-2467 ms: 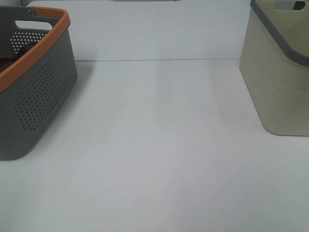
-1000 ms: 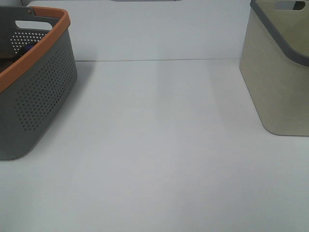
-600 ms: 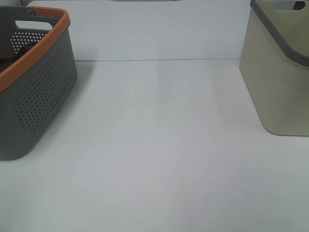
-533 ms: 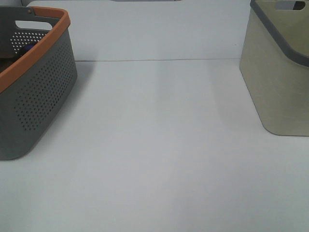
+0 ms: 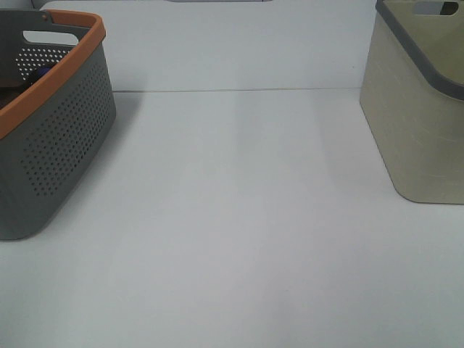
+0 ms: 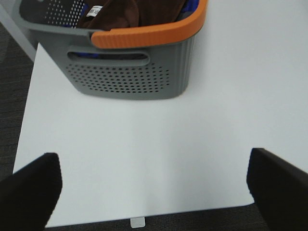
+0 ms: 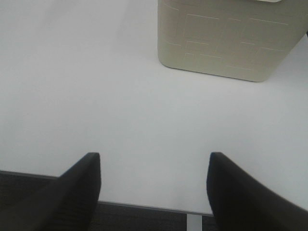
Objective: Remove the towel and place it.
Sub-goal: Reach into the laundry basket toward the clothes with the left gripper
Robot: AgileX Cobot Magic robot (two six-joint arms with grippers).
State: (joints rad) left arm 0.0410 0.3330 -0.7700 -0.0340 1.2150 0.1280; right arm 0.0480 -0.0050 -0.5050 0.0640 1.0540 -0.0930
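Note:
The dark reddish-brown towel (image 6: 139, 10) lies bunched inside the grey basket with an orange rim (image 6: 130, 72), beside something blue. That basket stands at the left of the exterior view (image 5: 51, 145), where the towel is mostly hidden. My left gripper (image 6: 154, 187) is open and empty, held over the table's near edge, well short of the basket. My right gripper (image 7: 154, 185) is open and empty above the table's near edge, short of the beige basket (image 7: 226, 41).
The beige basket with a grey rim (image 5: 420, 109) stands at the right of the white table (image 5: 239, 217). A white label (image 6: 96, 9) shows on the towel. Dark carpet lies beyond the table's edges in both wrist views.

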